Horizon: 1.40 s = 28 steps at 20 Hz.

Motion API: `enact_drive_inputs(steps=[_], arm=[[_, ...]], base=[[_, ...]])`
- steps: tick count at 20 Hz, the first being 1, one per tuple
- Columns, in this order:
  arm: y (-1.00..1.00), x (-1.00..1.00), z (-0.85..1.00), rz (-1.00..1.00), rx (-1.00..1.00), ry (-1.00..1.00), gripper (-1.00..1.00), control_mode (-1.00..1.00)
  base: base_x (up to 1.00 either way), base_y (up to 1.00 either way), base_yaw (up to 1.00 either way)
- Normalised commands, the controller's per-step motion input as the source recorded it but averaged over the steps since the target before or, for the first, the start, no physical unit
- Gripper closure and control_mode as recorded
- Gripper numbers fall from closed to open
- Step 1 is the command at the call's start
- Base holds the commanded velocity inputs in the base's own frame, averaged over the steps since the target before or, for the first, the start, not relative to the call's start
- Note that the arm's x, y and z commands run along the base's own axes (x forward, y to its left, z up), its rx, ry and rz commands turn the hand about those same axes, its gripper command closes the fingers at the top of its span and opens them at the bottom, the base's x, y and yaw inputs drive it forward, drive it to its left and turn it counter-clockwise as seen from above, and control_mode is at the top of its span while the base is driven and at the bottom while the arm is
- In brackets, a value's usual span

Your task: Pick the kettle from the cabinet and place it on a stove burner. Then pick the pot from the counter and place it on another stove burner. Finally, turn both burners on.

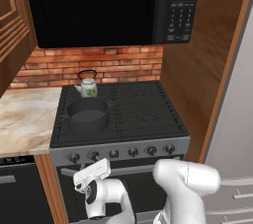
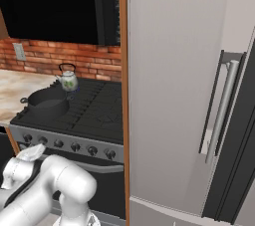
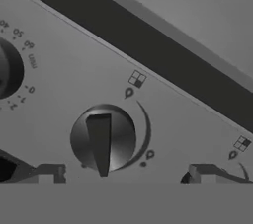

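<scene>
One knob (image 3: 103,139) between open jaws

A home kitchen: a black gas stove (image 1: 143,109) with steel knobs (image 1: 133,152), a microwave (image 1: 99,6) above it, a brick wall (image 1: 99,65) behind, a marble worktop (image 1: 24,119), wooden cabinets (image 1: 12,25) and a tall fridge (image 2: 184,95).

A black microwave (image 1: 106,6) hangs above a red brick backsplash (image 1: 94,65). To the right stands a tall grey refrigerator (image 2: 174,90) with a long vertical handle (image 2: 219,110), set against a brown wooden side panel (image 1: 197,55).
</scene>
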Motion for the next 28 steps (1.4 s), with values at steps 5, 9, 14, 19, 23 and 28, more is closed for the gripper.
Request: enact_drive_inputs(steps=[5,9,14,19,23,28], arm=[[0.18,-0.47,0.0,0.03,0.0,-0.01,-1.0,-1.0],[0.18,-0.48,0.0,0.04,0.0,-0.04,-1.0,-1.0],[0.13,-0.34,0.0,0.06,0.07,-0.01,-1.0,-1.0],[0.08,-0.03,0.0,0.02,0.21,0.03,-1.0,-1.0],[0.19,0.08,0.0,0.0,0.2,0.05,-1.0,-1.0],[0.21,0.11,0.0,0.0,0.17,0.04,-1.0,-1.0]], base=[[0.0,0.0,0.0],[0.0,0.0,0.0],[0.0,0.0,0.0],[0.0,0.0,0.0],[0.0,0.0,0.0],[0.0,0.0,0.0]])
